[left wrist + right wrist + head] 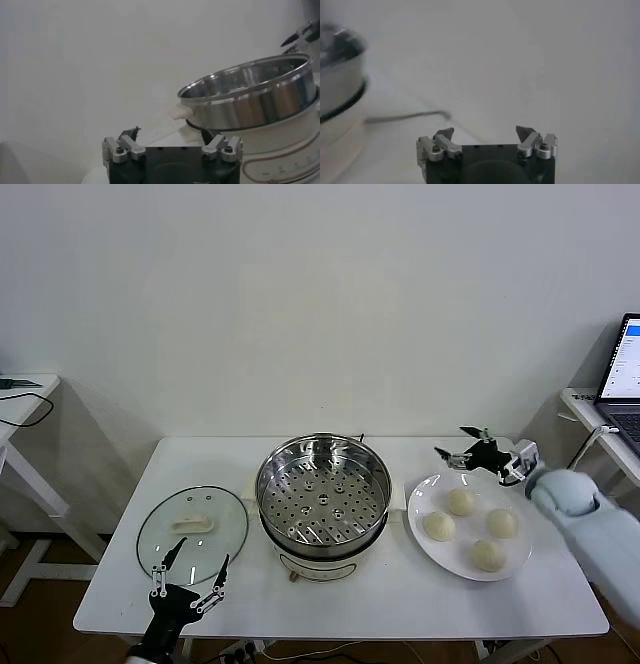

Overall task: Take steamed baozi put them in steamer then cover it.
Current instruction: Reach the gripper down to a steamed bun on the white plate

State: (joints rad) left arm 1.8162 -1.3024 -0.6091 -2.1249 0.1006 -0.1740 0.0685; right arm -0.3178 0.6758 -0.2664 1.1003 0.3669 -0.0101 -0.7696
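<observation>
The right pincer (462,446) is held wide open in the air, just past the far edge of the white plate (428,546). Nothing is held in it. On the plate four baozi (461,502) are seen, close together but not touching the pincer.

The left pincer (190,570) is also spread wide open and nothing is held in it. It is kept high at the near edge of the counter (560,609), with its tips over the near rim of the cover (230,524). The cover is laid flat on the counter, to the left of the steamer (322,489), with its pale handle up.

The steamer is placed in the middle of the counter, between the cover and the plate. Its tray with small holes is seen inside, and no baozi are in it. In the left wrist view the shiny steamer wall is seen beyond the left pincer.

A laptop (624,379) is seen on another table far to the right.
</observation>
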